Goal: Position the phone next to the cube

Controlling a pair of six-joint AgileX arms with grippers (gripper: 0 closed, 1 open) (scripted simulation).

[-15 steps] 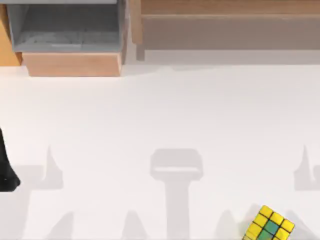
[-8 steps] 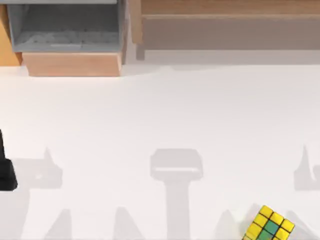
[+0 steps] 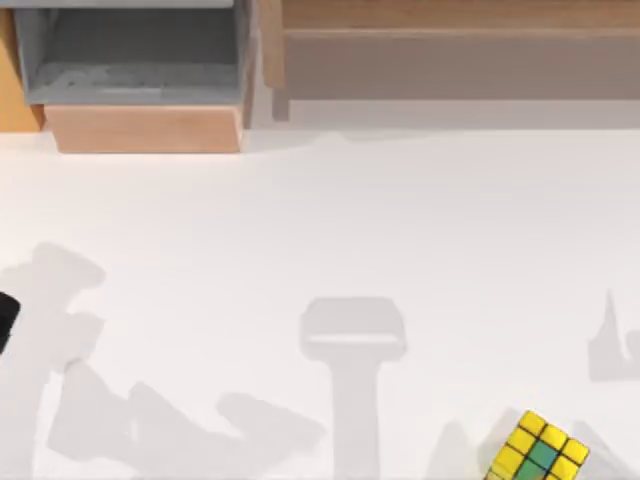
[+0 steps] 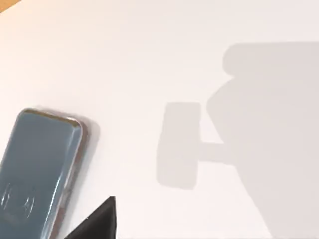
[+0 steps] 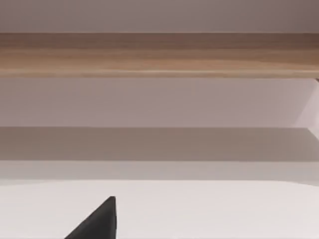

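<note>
White table [image 3: 320, 230] carries the thin, rigid, slippery phone [image 4: 37, 172] lying flat beneath the left gripper [image 4: 94, 224], finger state untellable, so its long rims suit gripping.

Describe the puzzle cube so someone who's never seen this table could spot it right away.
Start from the white table in the top view and go to its near edge, toward the right corner, far from the wooden shelf unit at the back. The cube sits there alone, turned at an angle: a 3x3 grid of yellow squares with some green.

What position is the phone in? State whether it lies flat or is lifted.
Flat. In the left wrist view the phone lies face up on the white table, with only a thin shadow hugging its edge.
</note>
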